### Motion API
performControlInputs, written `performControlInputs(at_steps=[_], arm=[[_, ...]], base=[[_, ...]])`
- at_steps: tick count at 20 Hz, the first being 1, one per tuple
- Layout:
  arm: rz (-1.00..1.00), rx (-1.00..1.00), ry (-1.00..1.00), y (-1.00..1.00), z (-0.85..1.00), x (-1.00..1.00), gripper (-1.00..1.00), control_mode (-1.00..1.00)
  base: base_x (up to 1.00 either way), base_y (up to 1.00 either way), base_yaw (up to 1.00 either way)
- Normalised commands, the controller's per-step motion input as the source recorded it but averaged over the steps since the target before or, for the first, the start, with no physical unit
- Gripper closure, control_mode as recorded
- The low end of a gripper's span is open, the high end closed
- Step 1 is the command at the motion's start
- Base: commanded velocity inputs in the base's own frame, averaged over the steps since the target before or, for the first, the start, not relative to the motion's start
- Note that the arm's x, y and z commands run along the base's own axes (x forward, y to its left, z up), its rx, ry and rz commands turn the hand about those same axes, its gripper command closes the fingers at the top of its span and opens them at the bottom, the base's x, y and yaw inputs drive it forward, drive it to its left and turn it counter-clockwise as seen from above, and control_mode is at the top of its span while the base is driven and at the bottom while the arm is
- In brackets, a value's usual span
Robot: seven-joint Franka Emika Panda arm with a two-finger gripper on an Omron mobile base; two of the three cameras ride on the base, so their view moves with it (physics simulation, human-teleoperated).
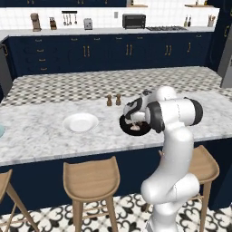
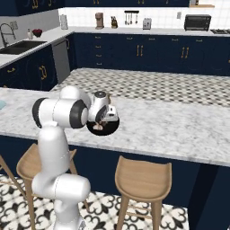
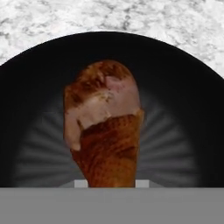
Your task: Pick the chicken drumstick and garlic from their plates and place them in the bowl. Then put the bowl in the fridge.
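The black bowl [image 1: 124,126] [image 2: 96,130] [image 3: 35,87] sits on the marble island near its front edge. My gripper [image 1: 135,123] [image 2: 106,119] [image 3: 111,183] hangs just over it, pointing down. The reddish-brown chicken drumstick [image 3: 109,148] stands between the fingertips, which press against both sides of its narrow end, over the middle of the bowl. A pale beige patch marks the drumstick's upper part; a pale speck [image 1: 135,128] lies in the bowl. The white plate [image 1: 80,122] is bare, left of the bowl. A sliver of the light blue plate [image 1: 1,131] [image 2: 1,104] shows farther left.
Two small brown shakers [image 1: 113,100] stand just behind the bowl. Wooden stools [image 1: 90,179] [image 2: 143,177] line the island's front. A grey fridge edge [image 1: 225,59] rises at the far right. Navy cabinets and a counter with appliances run along the back wall.
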Motion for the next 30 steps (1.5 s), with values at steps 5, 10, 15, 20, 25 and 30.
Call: performControlInputs(at_steps=[5,10,15,20,25,30], arm=[[0.00,0.00,0.02,0.19,-0.25,0.20,-1.00,-1.00],[0.00,0.00,0.00,0.05,0.00,0.01,-1.00,-1.00],[-0.14,0.00,-0.15,-0.05,0.40,-0.42,-1.00,-1.00],[-0.27,0.00,-0.02,-0.41,0.54,-0.53,-1.00,-1.00],[-0.33,0.02,0.03,-0.69,0.21,-0.34,-1.00,-1.00],[-0.17,0.23,0.03,-0.30,0.19,-0.72,-1.00,-1.00]], base=[[0.00,0.00,0.00],[0.00,0.00,0.00],[0.00,0.00,0.00],[0.00,0.00,0.00],[0.00,0.00,0.00],[0.00,0.00,0.00]])
